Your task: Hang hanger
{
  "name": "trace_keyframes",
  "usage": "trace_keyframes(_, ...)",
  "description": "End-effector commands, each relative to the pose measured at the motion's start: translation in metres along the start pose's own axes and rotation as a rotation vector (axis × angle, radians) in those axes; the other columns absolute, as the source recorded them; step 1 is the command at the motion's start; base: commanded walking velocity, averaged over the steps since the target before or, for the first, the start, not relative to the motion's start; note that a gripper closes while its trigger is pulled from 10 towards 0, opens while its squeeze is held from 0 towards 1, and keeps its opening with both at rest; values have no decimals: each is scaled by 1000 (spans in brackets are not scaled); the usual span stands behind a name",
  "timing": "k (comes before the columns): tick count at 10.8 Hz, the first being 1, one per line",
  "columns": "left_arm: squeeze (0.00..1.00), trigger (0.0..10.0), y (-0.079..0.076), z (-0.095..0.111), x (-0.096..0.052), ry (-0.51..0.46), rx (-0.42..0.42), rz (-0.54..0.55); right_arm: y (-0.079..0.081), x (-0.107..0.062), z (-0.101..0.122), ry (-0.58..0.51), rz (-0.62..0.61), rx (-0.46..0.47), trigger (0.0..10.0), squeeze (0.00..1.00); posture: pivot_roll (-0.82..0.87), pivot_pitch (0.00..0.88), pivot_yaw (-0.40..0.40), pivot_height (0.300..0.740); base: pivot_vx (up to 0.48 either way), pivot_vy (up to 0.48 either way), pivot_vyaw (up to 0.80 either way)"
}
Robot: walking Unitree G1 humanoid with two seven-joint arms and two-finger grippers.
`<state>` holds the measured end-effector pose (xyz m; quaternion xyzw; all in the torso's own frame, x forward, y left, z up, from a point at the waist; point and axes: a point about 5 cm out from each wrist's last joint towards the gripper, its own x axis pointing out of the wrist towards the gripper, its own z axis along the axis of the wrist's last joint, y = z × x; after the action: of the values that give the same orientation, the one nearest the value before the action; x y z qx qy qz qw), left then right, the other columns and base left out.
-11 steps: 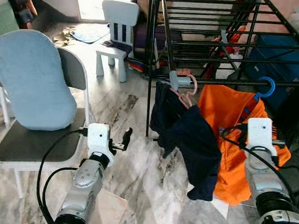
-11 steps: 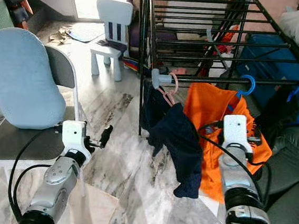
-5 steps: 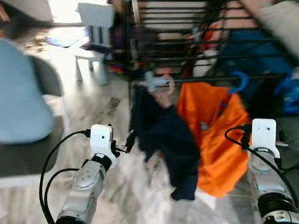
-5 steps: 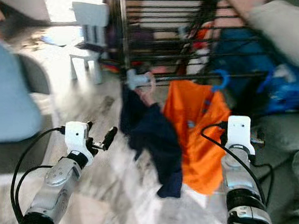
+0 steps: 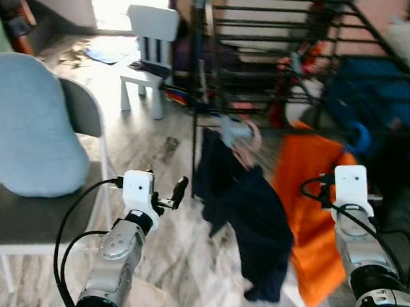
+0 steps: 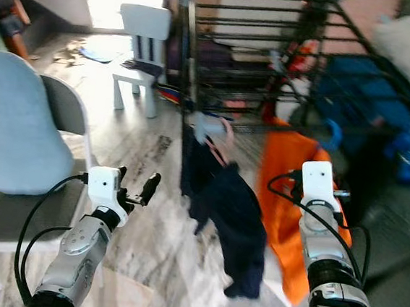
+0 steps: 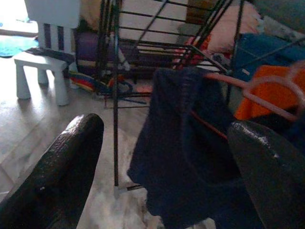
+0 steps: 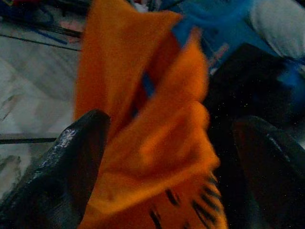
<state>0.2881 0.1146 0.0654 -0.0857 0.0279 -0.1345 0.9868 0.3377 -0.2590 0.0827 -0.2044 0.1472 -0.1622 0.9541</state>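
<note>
Our left tool [image 5: 179, 192], spread wide and empty, faces the pink hanger [image 7: 267, 88] just ahead on the rack [image 5: 274, 37]. Our right tool [image 8: 167, 157], also agape and holding nothing, points at the orange garment [image 8: 143, 119].

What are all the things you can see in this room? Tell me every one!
Drying rack: one, black, straight ahead.
Navy garment: one, dark blue, hanging on a pink hanger at the rack's front.
Orange garment: one, hanging on a blue hanger beside the navy one.
Chair: one, grey seat, with a light blue cushion, on the left.
Small chair: one, white, far back.
Floor: marbled grey.
Left gripper: open, near the navy garment.
Right gripper: open, around the orange garment.
</note>
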Motion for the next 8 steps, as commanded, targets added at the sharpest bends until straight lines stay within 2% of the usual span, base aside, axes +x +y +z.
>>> trace_keyframes(1, 0, 10000, 0, 3, 1, -10, -1, 2, 2, 1, 4, -6, 12, -1, 10000, 0, -177, 0, 23, 740, 375, 0, 0)
trace_keyframes(2, 0, 10000, 0, 2, 1, -8, -2, 3, 2, 2, 3, -3, 13, -4, 10000, 0, -176, 0, 21, 740, 274, 0, 0)
trace_keyframes(6, 0, 10000, -1, 0, 0, 0, -12, 3, 1, 0, -1, 0, -35, -29, 10000, 0, -176, 0, 20, 740, 0, 0, 0)
trace_keyframes(8, 0, 10000, -1, -3, -1, 19, -12, 14, 10, -4, -7, 7, 3, -33, 10000, 0, -179, 0, 20, 740, 0, 0, 0)
